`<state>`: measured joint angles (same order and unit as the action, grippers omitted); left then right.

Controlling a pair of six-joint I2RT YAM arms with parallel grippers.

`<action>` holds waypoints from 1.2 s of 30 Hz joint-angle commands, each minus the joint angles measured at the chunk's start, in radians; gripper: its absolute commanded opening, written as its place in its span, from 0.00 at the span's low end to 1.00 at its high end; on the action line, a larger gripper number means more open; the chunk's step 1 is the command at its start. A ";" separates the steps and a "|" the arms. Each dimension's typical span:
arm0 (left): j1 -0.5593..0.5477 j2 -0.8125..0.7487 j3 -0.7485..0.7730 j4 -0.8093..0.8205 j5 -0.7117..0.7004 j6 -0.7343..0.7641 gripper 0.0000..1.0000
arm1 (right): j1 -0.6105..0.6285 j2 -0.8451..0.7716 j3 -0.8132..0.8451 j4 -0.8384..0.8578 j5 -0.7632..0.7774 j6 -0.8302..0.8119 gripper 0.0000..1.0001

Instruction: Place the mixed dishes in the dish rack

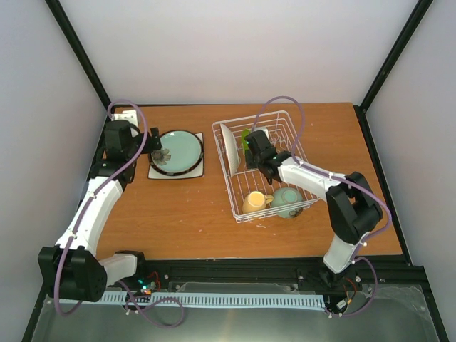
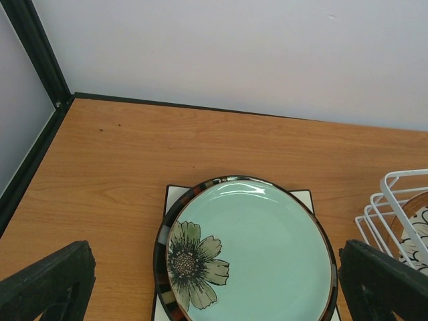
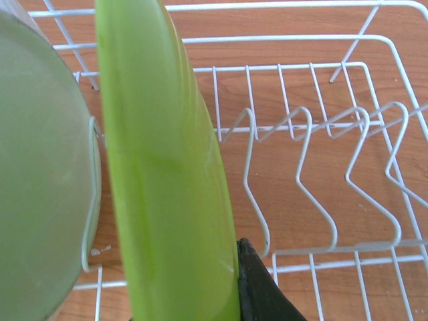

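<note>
The lime green round plate (image 3: 167, 187) stands on edge inside the white wire dish rack (image 1: 226, 178). My right gripper (image 1: 253, 149) has it pinched at the rim, jaws closed tight. It sits just beside the white round plate (image 1: 228, 146), which is upright in the rack, and the row of bent wire prongs (image 3: 301, 167) runs free on its other side.

From the right wrist view I can't tell whether the plate's lower edge is seated between two prongs. If I let go before it is, I judge it could tip against the white plate and knock it over, or slide flat across the rack floor. Drawing the finger out at an angle could also drag the plate along or snag a wire.

At the rack's near end, the yellow mug (image 1: 254, 201) and the mint-green bowl (image 1: 287, 201) lie side by side.

Well apart on the left, the pale teal round plate with a flower print (image 2: 267, 254) lies on the dark striped-rim plate (image 2: 162, 241). That in turn sits on the square white plate (image 2: 175, 195). My left gripper (image 1: 153, 142) hovers just beside this stack, jaws spread wide and holding nothing. Closing on the teal rim could catch the plate beneath, or shove the stack across the wooden table (image 1: 185, 228).

I can read no brand, label or writing anywhere.
</note>
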<state>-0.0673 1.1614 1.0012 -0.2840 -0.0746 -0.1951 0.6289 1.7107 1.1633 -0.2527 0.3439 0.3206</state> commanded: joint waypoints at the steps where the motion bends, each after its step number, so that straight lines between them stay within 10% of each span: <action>1: 0.000 0.014 0.001 0.029 -0.014 0.036 1.00 | 0.018 0.041 0.078 0.013 -0.010 -0.019 0.06; 9: 0.000 0.046 -0.011 0.019 -0.002 0.025 1.00 | 0.020 0.048 0.098 0.000 -0.001 -0.011 0.51; 22: 0.154 0.207 -0.032 -0.011 0.264 -0.047 0.97 | 0.023 -0.244 -0.018 0.006 0.126 0.006 0.54; 25: 0.196 0.249 -0.028 -0.007 0.325 -0.051 0.86 | 0.021 -0.324 -0.036 -0.011 0.141 0.000 0.55; 28: 0.210 0.311 0.010 -0.022 0.360 -0.051 0.53 | 0.020 -0.380 -0.044 -0.022 0.144 -0.006 0.55; 36: 0.213 0.495 0.117 -0.053 0.481 -0.040 0.46 | 0.017 -0.443 -0.057 -0.037 0.140 -0.009 0.55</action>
<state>0.1440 1.6070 1.0454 -0.3153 0.3286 -0.2409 0.6456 1.2911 1.1328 -0.2657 0.4622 0.3153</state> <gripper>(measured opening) 0.457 0.548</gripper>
